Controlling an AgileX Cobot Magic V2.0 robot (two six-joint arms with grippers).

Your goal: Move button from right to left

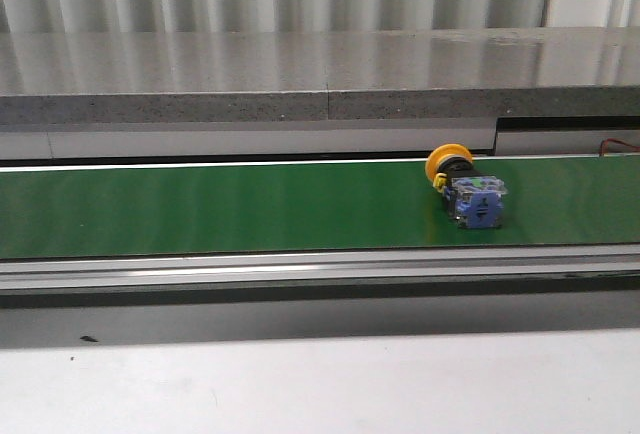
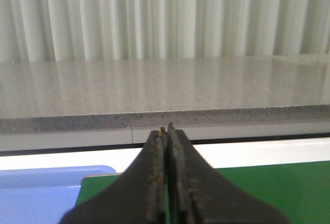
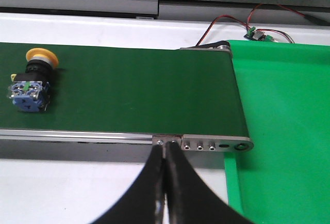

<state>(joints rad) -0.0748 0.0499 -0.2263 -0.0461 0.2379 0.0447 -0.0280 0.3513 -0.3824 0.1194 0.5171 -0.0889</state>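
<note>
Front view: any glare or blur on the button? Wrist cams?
Front view: soft overall, streaky reflections on the grey ledge, the button slightly fuzzy but glare-free. Right wrist view: button crisp, faint shadow beside it. Left wrist view: closed jaws blurred up close.

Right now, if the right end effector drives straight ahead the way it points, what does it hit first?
Probably the conveyor's metal side rail, then the green belt. The right end effector aims well right of the button; depth unclear.

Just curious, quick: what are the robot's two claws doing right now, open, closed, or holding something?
Left gripper: closed, holding nothing.
Right gripper: closed, holding nothing; the button lies apart on the belt.
</note>
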